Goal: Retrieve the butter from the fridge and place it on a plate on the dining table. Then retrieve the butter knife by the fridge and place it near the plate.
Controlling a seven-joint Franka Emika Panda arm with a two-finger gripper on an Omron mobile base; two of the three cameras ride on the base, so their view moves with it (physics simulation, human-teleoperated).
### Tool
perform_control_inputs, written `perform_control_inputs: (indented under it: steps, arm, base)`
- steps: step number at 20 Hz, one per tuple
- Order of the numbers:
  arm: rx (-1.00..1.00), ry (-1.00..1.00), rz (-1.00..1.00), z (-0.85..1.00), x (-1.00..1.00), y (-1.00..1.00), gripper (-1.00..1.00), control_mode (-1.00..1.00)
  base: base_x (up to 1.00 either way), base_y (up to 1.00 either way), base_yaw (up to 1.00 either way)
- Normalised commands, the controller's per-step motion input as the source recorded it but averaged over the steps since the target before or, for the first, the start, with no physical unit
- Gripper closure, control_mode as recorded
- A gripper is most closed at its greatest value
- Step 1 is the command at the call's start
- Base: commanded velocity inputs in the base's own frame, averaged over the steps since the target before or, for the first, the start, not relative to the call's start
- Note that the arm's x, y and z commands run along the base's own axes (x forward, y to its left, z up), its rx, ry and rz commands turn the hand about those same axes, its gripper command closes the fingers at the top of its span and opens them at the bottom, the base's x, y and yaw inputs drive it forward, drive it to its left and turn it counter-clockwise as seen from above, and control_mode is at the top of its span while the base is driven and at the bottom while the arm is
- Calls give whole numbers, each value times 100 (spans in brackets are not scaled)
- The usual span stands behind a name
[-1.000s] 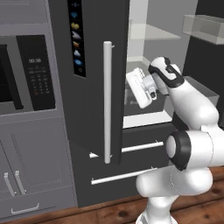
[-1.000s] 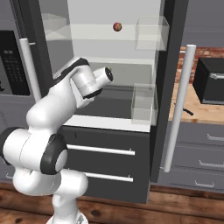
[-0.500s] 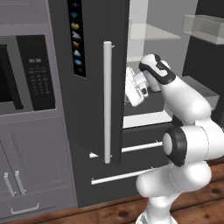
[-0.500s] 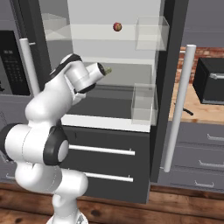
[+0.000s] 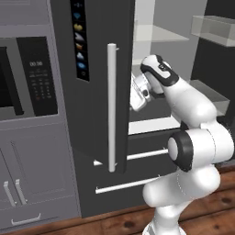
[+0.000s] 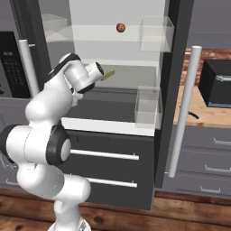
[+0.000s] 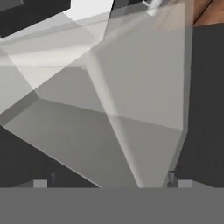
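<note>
Butter (image 6: 108, 75) on the middle shelf of the open fridge (image 6: 162, 113), just left of centre in the upper half of the right base view — a thin olive stick lying tilted, right beside the nose of the white hand. Gripper (image 6: 101, 71) level with that shelf and aimed at the clear bin on the inner side of the open left door, nothing held; jaws spread wide, tips barely showing at the lower corners of the hand view. Small red ball (image 6: 120, 27) on the shelf above, near the top centre of the frame. Two clear door bins (image 6: 149, 106) stacked on the open right door, right of centre. Butter knife (image 6: 191, 114) — slim and dark — on the wood counter at the right edge, beside a black box (image 6: 217, 83). In the left base view, open left door (image 5: 92, 82) with its long white bar handle (image 5: 111, 108) at frame centre, microwave (image 5: 27, 75) at far left, wrist tucked just past the door's edge.
</note>
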Motion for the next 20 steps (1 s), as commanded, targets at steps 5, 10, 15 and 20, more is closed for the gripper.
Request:
perform_control_inputs:
  steps: [5, 10, 15, 20]
  arm:
    - [0, 14, 0, 0, -45, 67, -100, -100]
    - [0, 13, 0, 0, -68, 71, -100, -100]
    - [0, 10, -1, 0, -77, 90, -100, -100]
    - [-1, 9, -2, 0, -58, 100, -100, -100]
  base:
    - [0, 0, 0]
    - [0, 0, 0]
    - [0, 0, 0]
    - [0, 0, 0]
